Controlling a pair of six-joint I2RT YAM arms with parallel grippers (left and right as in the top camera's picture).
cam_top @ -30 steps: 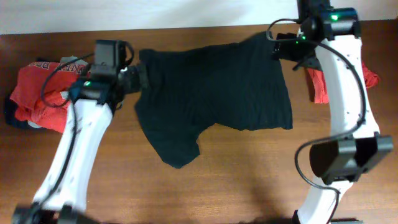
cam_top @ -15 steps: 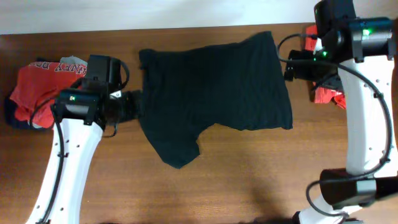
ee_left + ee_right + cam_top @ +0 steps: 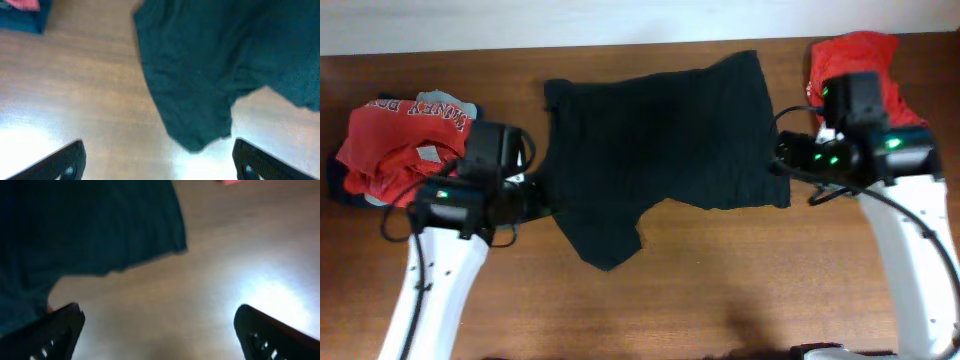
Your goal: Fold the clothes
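Behind the left gripper, on its outer side, a red shirt with white lettering is lying crumpled on the table. A grey cloth and a navy cloth are showing at its edges. The left gripper is hovering at the left edge of the black T-shirt, its fingers standing wide apart and holding nothing. In the left wrist view the T-shirt is lying ahead of the fingers and toward the right one. Its sleeve is reaching toward the gap between them; whether either finger is touching the cloth I cannot tell. The T-shirt is lying spread out between the two grippers. The right gripper is hovering at the T-shirt's right edge, near the lower corner, its fingers spread wide and empty. In the right wrist view the black cloth is lying ahead and toward the left finger, with bare wood ahead of the right one. Behind the right gripper, toward the table's far edge, a red garment is lying bunched.
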